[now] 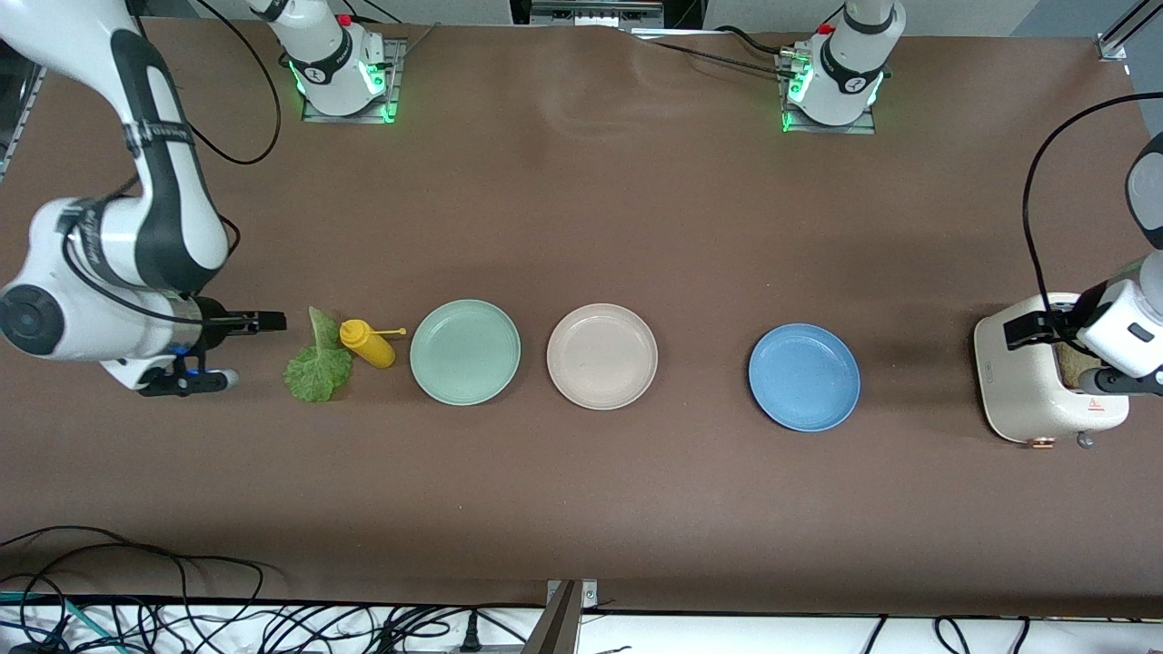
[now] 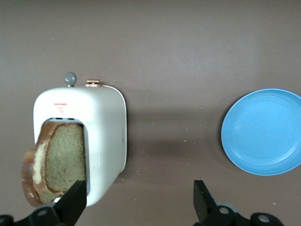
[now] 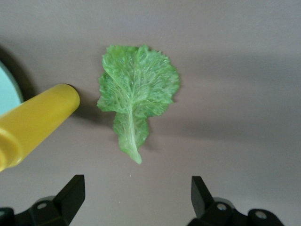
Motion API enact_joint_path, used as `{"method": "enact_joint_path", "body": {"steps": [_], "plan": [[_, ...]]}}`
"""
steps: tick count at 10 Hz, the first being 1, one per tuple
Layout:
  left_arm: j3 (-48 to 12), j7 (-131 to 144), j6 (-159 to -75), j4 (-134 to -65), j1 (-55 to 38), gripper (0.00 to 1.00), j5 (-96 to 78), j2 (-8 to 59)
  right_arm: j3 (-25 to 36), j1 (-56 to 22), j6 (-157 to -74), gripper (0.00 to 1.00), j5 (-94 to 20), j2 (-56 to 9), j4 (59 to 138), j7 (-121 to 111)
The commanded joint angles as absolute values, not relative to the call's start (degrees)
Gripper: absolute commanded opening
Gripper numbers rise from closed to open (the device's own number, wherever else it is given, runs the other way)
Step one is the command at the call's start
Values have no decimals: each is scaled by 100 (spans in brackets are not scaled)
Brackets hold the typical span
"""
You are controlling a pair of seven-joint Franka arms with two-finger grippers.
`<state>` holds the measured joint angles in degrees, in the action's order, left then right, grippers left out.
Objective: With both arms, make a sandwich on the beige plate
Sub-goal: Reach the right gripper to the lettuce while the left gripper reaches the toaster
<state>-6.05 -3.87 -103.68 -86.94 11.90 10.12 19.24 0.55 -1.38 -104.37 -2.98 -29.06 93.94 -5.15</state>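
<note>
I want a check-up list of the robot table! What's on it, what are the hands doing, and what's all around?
Surface: brown table cover, wrinkled near the bases.
Job's things: beige plate bare, between mint-green plate and blue plate; lettuce leaf flat on the table; bread slice standing in the white toaster.
Clutter: yellow squeeze bottle standing beside the lettuce.
End effectors: left end effector open over the toaster; right end effector open over the lettuce.
Cables: black cable tangle along the table edge nearest the camera.
Surroundings: metal frame rails and equipment beyond the table.
</note>
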Motion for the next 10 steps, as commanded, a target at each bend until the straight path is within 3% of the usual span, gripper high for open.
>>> {"method": "enact_joint_path", "body": {"steps": [1,8,10], "plan": [[-668,-606,-10677,-8631,1536,100,1081,2275,0,-167,-10529,100,-378,-3295,9273,-510],[-668,-1099,-10653,-8648,1916,100,1081,2373,-17,-255,-11214,100,-395,-4104,9272,-501],[-668,-1090,-10635,-8684,1907,100,1081,2373,-26,-255,-11276,91,-396,-4157,9272,-492]]}}
